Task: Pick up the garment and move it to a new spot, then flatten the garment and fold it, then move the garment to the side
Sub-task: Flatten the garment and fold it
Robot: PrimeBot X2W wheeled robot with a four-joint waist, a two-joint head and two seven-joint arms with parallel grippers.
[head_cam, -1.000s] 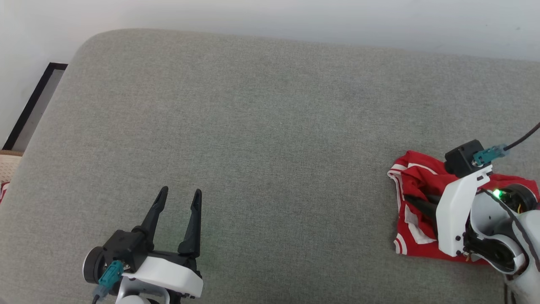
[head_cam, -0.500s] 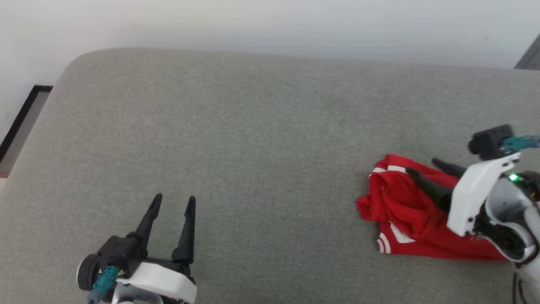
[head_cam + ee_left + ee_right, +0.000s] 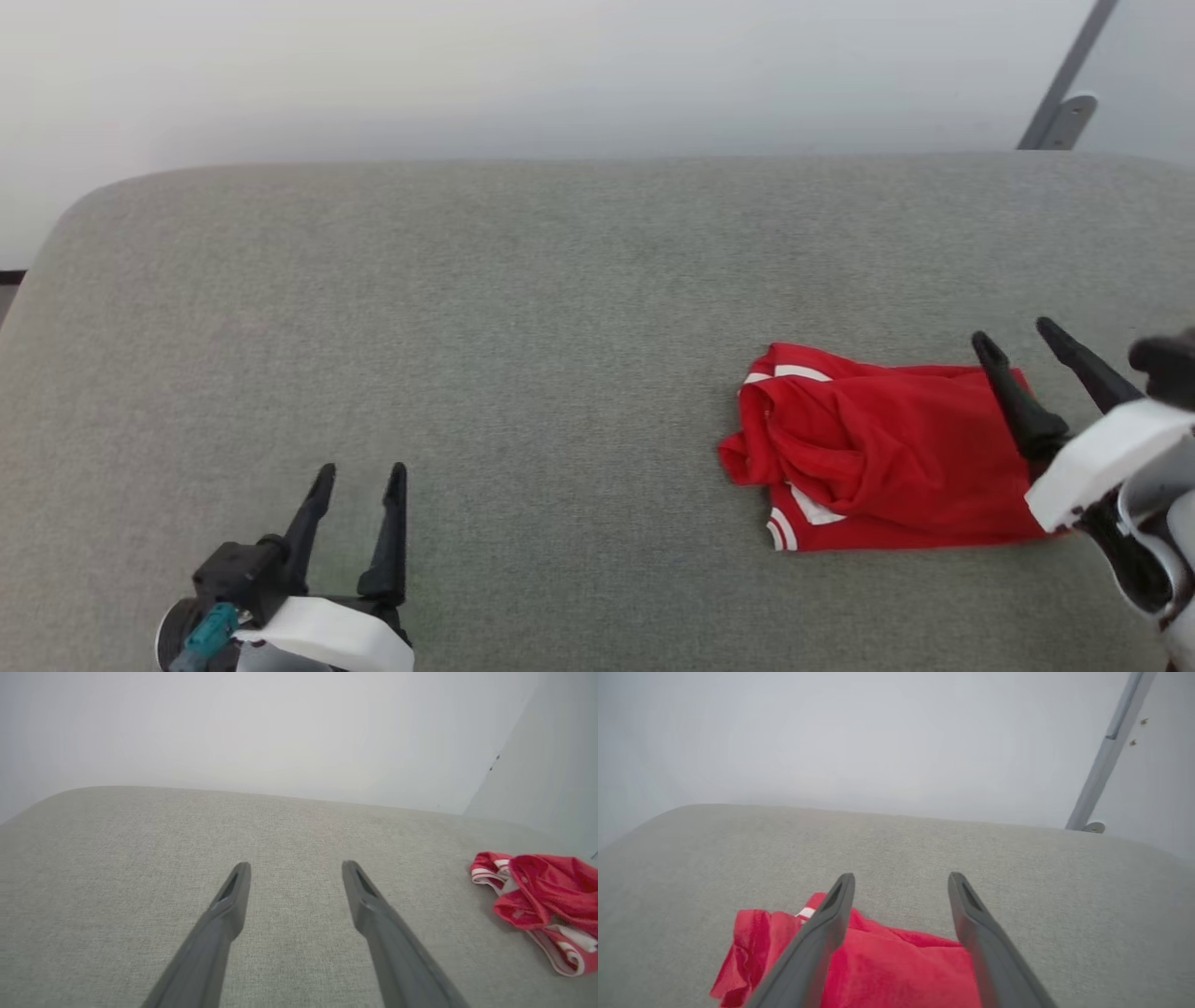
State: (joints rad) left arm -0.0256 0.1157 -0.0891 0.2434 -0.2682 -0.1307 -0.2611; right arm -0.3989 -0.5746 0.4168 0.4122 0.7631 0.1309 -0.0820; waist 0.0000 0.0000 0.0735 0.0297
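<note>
While the grey cushion (image 3: 523,308) takes up most of the head view from nine o'clock across to three o'clock, rounding off at ten o'clock, a plain pale wall (image 3: 560,75) stands behind it along twelve o'clock.

On the cushion, at about four o'clock in that view, lies the garment (image 3: 887,448). It is a loosely folded red heap, rumpled and thicker at its nine o'clock end and flatter toward its three o'clock end. In the left wrist view it sits at three o'clock, well apart from that arm's fingers.

At the garment's three o'clock edge is the right gripper (image 3: 1013,331), its white-cased wrist low at four o'clock and its fingers pointing toward eleven o'clock. The two dark fingers are spread wide with nothing between them. One crosses the edge of the red cloth and the other is over bare cushion. Neither touches the fabric. In the right wrist view the red cloth lies under the fingers at six o'clock, and their tips reach out over grey cushion.

At seven o'clock in the head view, the left gripper (image 3: 362,469) points toward twelve o'clock over bare cushion, its fingers likewise parted and empty.

A thin grey bar (image 3: 1064,89) with a small foot leans against the wall at one o'clock.

White-and-red striped trim (image 3: 782,527) shows at the garment's seven o'clock corner, and more at its eleven o'clock corner
</note>
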